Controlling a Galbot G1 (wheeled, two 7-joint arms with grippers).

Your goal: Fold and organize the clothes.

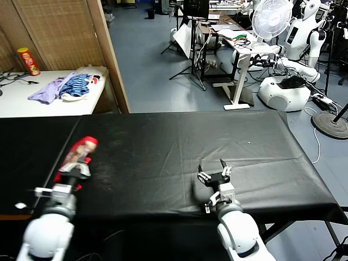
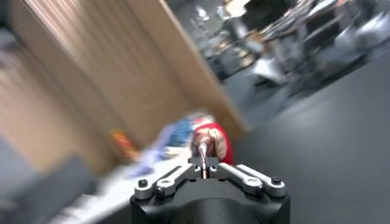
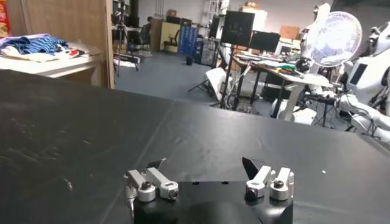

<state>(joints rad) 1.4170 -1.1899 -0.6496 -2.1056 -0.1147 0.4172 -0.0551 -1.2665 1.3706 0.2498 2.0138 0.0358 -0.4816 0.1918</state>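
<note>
Down at the near edge, both arms are reaching out over the black table (image 1: 179, 147). On the left side, the left gripper (image 1: 78, 163) is clamping tight on the red T-shirt (image 1: 81, 151), jaws pinched together on a bunched fold of the cloth, and the garment is hanging up off the black surface in a narrow red roll near the table's left part. From the left wrist camera that red T-shirt is showing as a small red bundle right at the fingertips. Over on the right, the right gripper (image 1: 215, 173) is sitting low above the bare black cover, fingers spread wide apart, holding nothing. Beyond the far left corner, a lilac and blue-striped pile (image 1: 68, 87) is lying on a white side table (image 1: 22, 100).
</note>
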